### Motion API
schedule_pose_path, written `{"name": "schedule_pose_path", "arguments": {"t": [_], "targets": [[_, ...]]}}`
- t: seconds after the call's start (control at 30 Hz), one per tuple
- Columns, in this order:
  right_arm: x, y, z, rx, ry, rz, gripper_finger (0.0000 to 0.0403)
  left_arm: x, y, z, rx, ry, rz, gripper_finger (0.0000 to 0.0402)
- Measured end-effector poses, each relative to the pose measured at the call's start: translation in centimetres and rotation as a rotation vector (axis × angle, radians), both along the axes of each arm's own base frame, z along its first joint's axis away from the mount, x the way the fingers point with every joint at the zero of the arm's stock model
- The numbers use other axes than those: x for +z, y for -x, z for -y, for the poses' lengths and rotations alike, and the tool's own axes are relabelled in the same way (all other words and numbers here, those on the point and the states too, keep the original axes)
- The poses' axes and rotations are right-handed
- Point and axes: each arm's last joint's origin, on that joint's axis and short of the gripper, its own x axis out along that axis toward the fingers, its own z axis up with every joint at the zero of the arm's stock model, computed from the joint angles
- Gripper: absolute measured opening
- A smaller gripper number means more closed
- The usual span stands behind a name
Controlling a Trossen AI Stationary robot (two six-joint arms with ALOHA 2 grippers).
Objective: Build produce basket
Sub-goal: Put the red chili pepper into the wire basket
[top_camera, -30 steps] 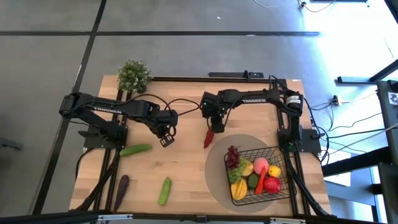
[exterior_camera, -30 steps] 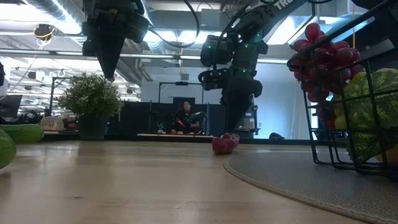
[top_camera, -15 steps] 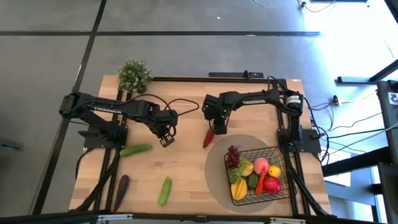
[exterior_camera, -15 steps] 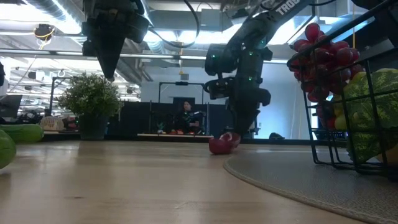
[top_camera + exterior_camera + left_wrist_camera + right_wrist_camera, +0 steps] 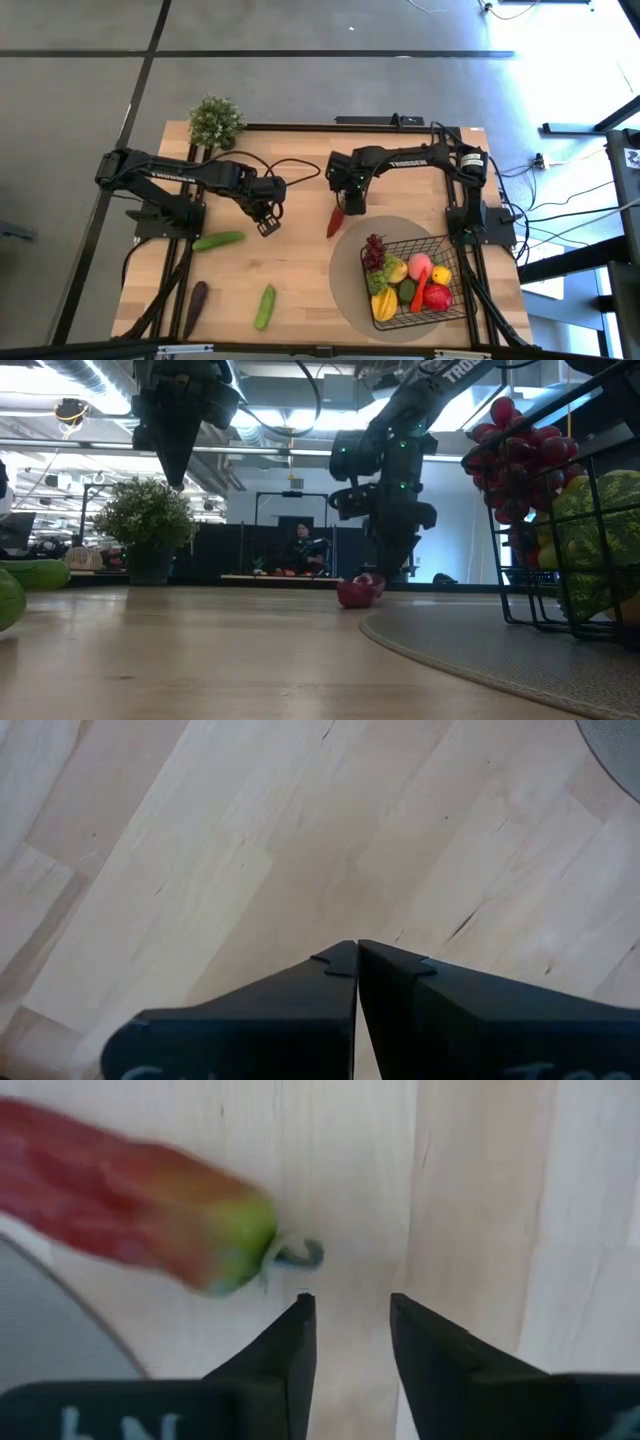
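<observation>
- High view: the basket sits on a round grey mat at the near right of the table, already holding dark red grapes, a pink peach, a red apple and several yellow and green pieces too packed to name.
- The red chili lies on the wood just off the mat's edge, with the right gripper right above its stem end. The arm hides the fingertips here, so contact can't be judged.
- The left gripper hangs over bare wood mid-table. One cucumber lies near the left arm's base, another cucumber and the eggplant toward the near edge.
- A potted plant stands at the far left corner.
- Low view: the chili is a small red lump on the table; the right gripper comes down right behind it and its tips merge with the dark background. The basket is cut off at the frame edge, and the left gripper points down, well clear of the wood.
- Left wrist view: the left fingers are pressed together, nothing between them.
- Right wrist view: the right fingers stand narrowly apart, gap empty; the blurred chili lies just beyond and to one side, partly cut off.
</observation>
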Motion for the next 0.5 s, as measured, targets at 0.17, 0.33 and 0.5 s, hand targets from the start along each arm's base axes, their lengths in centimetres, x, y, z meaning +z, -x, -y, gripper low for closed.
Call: {"name": "schedule_pose_path", "arguments": {"t": [0.17, 0.33, 0.5], "targets": [[1.6, -0.6, -0.1, 0.007, -0.027, 0.011, 0.0137, 0.0, 0.0, 0.0, 0.001, 0.0, 0.0, 0.0005], [2.2, -1.1, -0.1, 0.025, -0.095, 0.064, 0.0139, 0.0, 0.0, 0.0, 0.002, 0.0, 0.0, 0.0001], [1.5, -1.0, 0.3, 0.016, -0.081, 0.088, 0.0139, 0.0, 0.0, 0.0, 0.003, 0.001, 0.0, 0.0004]]}}
